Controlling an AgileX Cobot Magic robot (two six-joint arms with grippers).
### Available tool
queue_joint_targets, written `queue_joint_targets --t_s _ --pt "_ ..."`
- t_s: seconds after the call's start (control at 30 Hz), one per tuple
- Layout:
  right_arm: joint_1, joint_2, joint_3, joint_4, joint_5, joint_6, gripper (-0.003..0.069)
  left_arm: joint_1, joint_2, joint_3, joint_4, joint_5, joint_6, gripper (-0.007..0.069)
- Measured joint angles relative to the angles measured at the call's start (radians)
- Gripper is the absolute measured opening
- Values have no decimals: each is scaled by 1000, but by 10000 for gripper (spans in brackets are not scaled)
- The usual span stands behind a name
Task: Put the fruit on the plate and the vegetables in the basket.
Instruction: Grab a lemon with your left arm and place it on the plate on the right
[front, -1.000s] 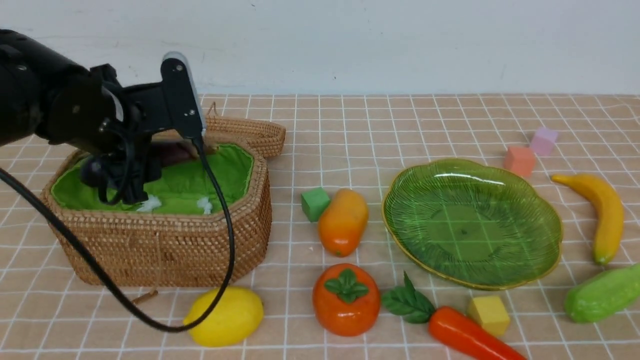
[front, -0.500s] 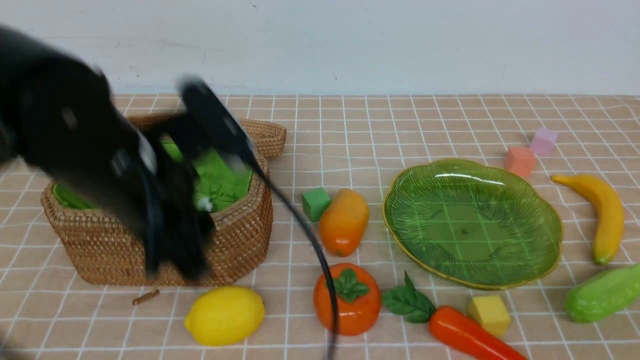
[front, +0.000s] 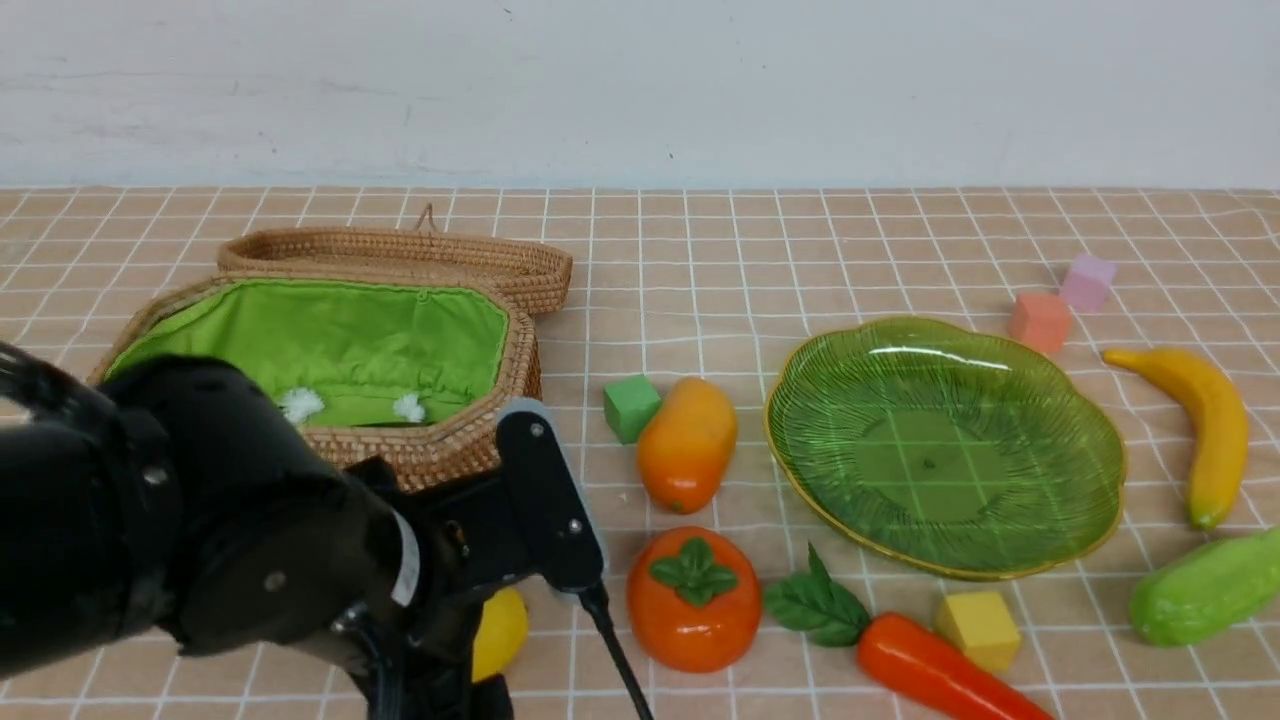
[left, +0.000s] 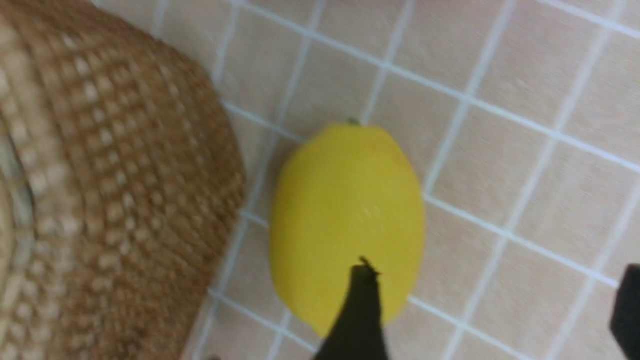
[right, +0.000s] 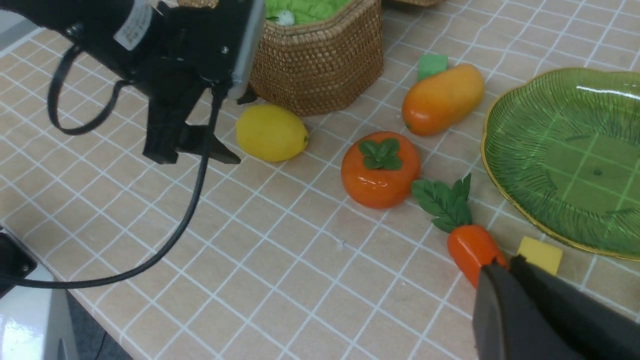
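Note:
My left gripper (left: 492, 300) is open, low over the table in front of the basket (front: 470, 445). One of its fingers (left: 360, 310) overlaps the yellow lemon (left: 347, 220), which lies on the cloth beside the basket wall (left: 115, 200). In the front view my left arm hides most of the lemon (front: 497, 630). The persimmon (front: 693, 600), mango (front: 686, 442) and banana (front: 1205, 425) lie around the green plate (front: 945, 445), which holds nothing. The carrot (front: 930, 670) and green gourd (front: 1205, 590) lie on the table. My right gripper (right: 502, 265) is shut and holds nothing, high above the table.
The basket's lid (front: 400, 255) lies open behind it, showing the green lining (front: 340, 340). Foam cubes sit about: green (front: 630, 405) by the mango, yellow (front: 978, 627) by the carrot, orange (front: 1040, 320) and pink (front: 1088, 282) behind the plate. My left arm's cable (right: 190, 200) trails across the front.
My left arm has swung out of the basket, forward and down to the lemon in front of it. The basket's lining now shows unobstructed. Nothing else on the table has moved.

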Motion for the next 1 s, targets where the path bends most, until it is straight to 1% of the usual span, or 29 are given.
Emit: queue_joint_targets --t_s 0.07,0.1,0.17,0.2,0.23,0.3,0.37,0.4,0.47,0.5,0.63,0.73,0.77,0.8,0.83,0.87,0.9,1.0 --pt "0 0 0 0 0 0 38 0 36 6 21 -26 -1 668" --pt "0 0 0 0 0 0 38 0 39 6 24 -26 -1 668" --pt "0 0 0 2 1 0 38 0 91 6 82 -55 -28 664" --pt "0 0 0 2 1 0 38 0 95 6 88 -55 -28 664" --pt "0 0 0 2 1 0 38 0 111 6 114 -63 -47 659" --pt "0 0 0 4 1 0 38 0 156 6 213 -79 -113 645" --pt "0 0 0 4 1 0 38 0 183 4 279 -84 -184 630" --pt "0 0 0 4 1 0 38 0 186 4 285 -84 -190 630" --pt "0 0 0 5 1 0 38 0 207 -2 337 -80 -258 591" --pt "0 0 0 5 1 0 40 0 211 -4 351 -79 -280 566" --pt "0 0 0 5 3 0 44 -12 211 -14 362 -51 -329 407" --pt "0 0 0 5 0 0 46 -44 196 -29 332 4 -335 330" --pt "0 0 0 4 -7 0 46 -59 188 -37 317 24 -335 258" --pt "0 0 0 4 -7 0 46 -62 188 -38 313 26 -335 258" --pt "0 0 0 3 -15 0 46 -71 182 -45 299 38 -337 169" --pt "0 0 0 -2 -30 0 46 -83 179 -64 268 61 -342 58" --pt "0 0 0 -7 -46 0 48 -86 179 -78 245 82 -351 0" --pt "0 0 0 -14 -69 0 50 -72 187 -98 229 98 -359 -13"
